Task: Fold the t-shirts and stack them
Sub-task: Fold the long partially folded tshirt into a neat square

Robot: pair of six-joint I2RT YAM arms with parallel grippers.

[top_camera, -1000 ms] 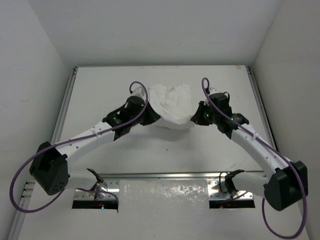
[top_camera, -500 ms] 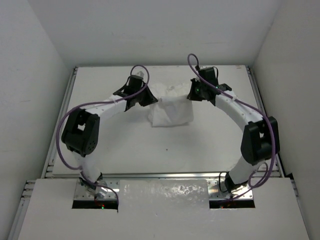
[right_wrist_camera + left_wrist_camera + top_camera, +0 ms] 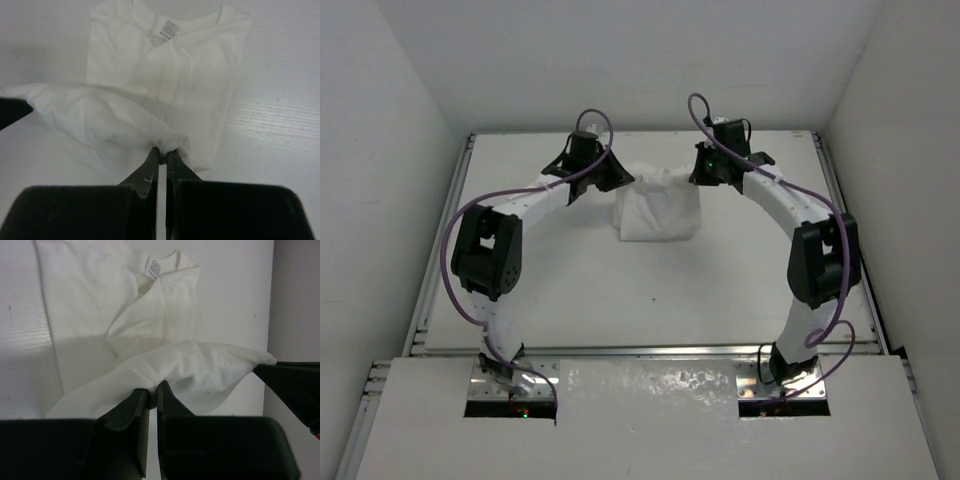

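Near table (image 3: 650, 300) open for passage; t-shirt (image 3: 658, 215), left arm (image 3: 535, 200), right arm (image 3: 775, 195) block far middle; walls (image 3: 400, 150) hem sides.

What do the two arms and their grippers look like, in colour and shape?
The left arm and right arm have white links and bulky black joints; a purple cable loops along each. The left gripper and right gripper are black, with fingers tapering to narrow tips.

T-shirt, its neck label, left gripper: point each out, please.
t-shirt (image 3: 658, 212), top view, middle of the flat part.
neck label (image 3: 167, 28), right wrist view, centre of the label.
left gripper (image 3: 153, 388), left wrist view, between its fingertips, pinching cloth.
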